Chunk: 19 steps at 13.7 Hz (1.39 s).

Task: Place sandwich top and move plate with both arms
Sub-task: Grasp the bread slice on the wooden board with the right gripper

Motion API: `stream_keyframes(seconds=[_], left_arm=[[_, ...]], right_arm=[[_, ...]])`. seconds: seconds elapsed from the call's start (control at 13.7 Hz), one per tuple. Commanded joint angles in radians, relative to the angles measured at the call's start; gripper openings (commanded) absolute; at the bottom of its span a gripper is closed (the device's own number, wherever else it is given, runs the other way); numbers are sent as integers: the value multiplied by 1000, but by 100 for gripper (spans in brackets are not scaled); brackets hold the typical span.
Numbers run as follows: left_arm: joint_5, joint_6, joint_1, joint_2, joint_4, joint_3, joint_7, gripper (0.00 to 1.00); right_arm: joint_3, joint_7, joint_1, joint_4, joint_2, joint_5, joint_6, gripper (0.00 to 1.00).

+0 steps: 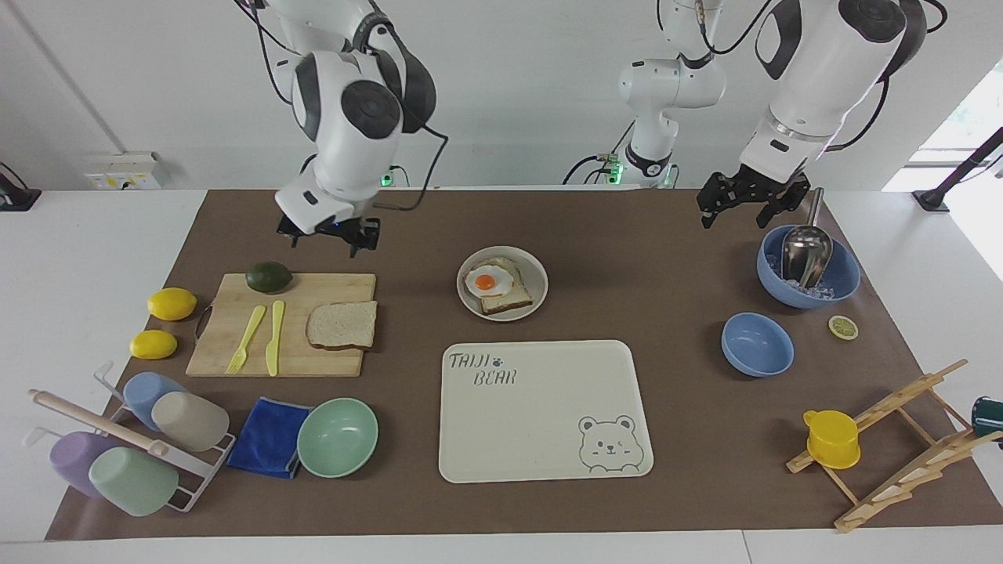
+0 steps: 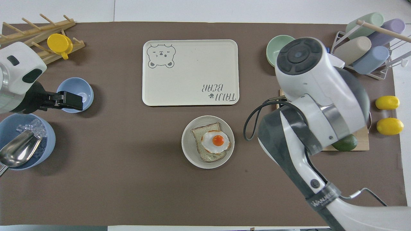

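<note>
My right gripper (image 1: 327,236) hangs fingers apart above the cutting board (image 1: 235,356) edge to line up on the sandwich top (image 1: 342,325) below it, left gripper (image 1: 746,205), open too, waits; plate (image 1: 537,276) untouched.

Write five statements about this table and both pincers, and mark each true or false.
1. The sandwich top lies on the cutting board. True.
2. The plate sits on the bear tray. False: it rests on the brown mat, nearer to the robots than the tray.
3. The right pincer holds the sandwich top. False: it hangs empty above the mat, near the board's edge.
4. The left pincer hangs near the ice bowl. True.
5. The fried egg lies on the mint bowl. False: it tops the bread on the plate.
</note>
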Motion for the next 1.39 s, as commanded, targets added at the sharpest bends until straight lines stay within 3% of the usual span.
stream_keyframes(seconds=[0.0,0.22,0.58,0.8,1.31], left_arm=[[15,13,5,-6,-2,0,-10,100],[13,14,11,-4,0,3,-10,100],[13,20,21,-4,1,3,-8,100],[13,19,21,-4,0,3,-8,100],[12,17,21,-4,0,3,-10,100]], right_arm=[[5,146,54,-46,97,-86,65,100],[5,254,72,-53,177,-120,170,100],[5,303,35,-168,177,-158,315,100],[5,300,27,-202,173,-186,341,100],[3,298,18,-276,148,-192,367,78]])
